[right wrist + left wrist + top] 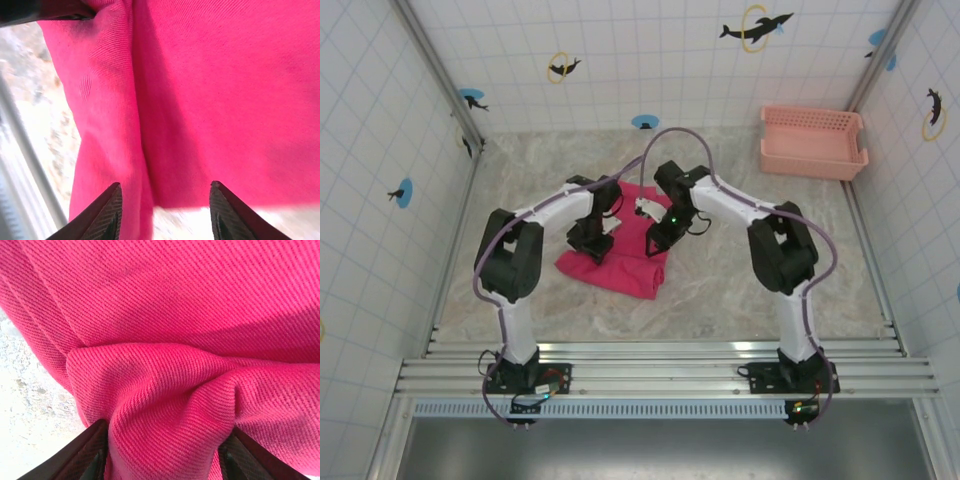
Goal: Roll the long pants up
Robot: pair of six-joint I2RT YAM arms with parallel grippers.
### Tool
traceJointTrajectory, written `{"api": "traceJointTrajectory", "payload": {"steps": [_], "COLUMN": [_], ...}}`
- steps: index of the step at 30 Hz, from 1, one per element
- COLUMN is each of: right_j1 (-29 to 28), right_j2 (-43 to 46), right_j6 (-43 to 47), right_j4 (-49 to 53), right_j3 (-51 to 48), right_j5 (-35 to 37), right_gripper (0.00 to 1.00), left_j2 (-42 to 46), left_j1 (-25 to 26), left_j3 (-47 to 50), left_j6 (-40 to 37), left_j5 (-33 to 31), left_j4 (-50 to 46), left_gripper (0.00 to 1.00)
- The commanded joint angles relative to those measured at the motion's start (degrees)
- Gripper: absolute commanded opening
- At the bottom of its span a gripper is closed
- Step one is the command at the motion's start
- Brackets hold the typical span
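In the left wrist view, two dark fingers of the left gripper are seen at the bottom edge. A thick, bunched fold of the pants is clamped between them. Beyond the fingertips more of the cloth is spread flat, and a seam is seen running off to the gripper's left. A patch of pale marbled table is visible on that same side.

In the right wrist view, the right gripper is held with its jaws wide apart. An edge of the cloth is seen between them, ungripped. A raised ridge of cloth lies ahead of the left finger, and flat cloth ahead of the right one. Bare table is seen to the gripper's left.

In the top view, both grippers are seen low at the pants near the middle of the table, close beside each other. A thick roll of cloth lies on the base side of the grippers, and a flat part is spread beyond them. A pink basket is placed far beyond the right gripper and to its right, at the back corner, well apart from the pants.
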State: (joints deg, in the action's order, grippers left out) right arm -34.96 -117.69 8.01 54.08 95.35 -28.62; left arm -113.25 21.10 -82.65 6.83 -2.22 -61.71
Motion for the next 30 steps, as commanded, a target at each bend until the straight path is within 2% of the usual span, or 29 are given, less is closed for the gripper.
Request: {"api": "traceJointTrajectory", "payload": {"steps": [1,4,6,11,14,23,30], "right_j1": [-3.51,-10.6,-15.62,-26.72,-30.38,-32.98,-31.21], "right_j2": [8.98,15.67,18.23,17.67,15.04,4.26,-2.6], "right_j6": [6.49,8.59,9.25,9.91,9.69,13.77,16.26], "right_j4": [2.49,-3.74,-7.71,-17.36,-23.2,-36.77,-38.28], "right_j3": [-5.35,-13.94,-18.28,-25.07,-26.58,-27.74,-24.77], "right_j5": [15.73,23.82,26.03,34.36,38.34,48.03,48.66], "right_gripper": [0.5,0.58,0.61,0.62,0.62,0.62,0.57], "left_j2": [-3.93,-4.94,-5.46,-6.33,-5.77,-4.55,-3.43], "left_j1": [-0.27,-0.28,-0.19,-0.29,-0.44,-0.44,-0.48], "left_j3": [-0.99,-2.3,-2.94,-3.21,-1.96,1.66,2.94], "left_j6": [-2.14,-3.16,-3.98,-5.69,-6.04,-7.38,-9.27], "left_j5": [-1.76,-0.78,-0.93,-1.06,-0.14,0.81,0.42], "left_j4": [3.58,3.05,2.84,3.53,4.94,6.78,6.58], "left_gripper": [0.59,0.59,0.6,0.6,0.6,0.61,0.61]}}
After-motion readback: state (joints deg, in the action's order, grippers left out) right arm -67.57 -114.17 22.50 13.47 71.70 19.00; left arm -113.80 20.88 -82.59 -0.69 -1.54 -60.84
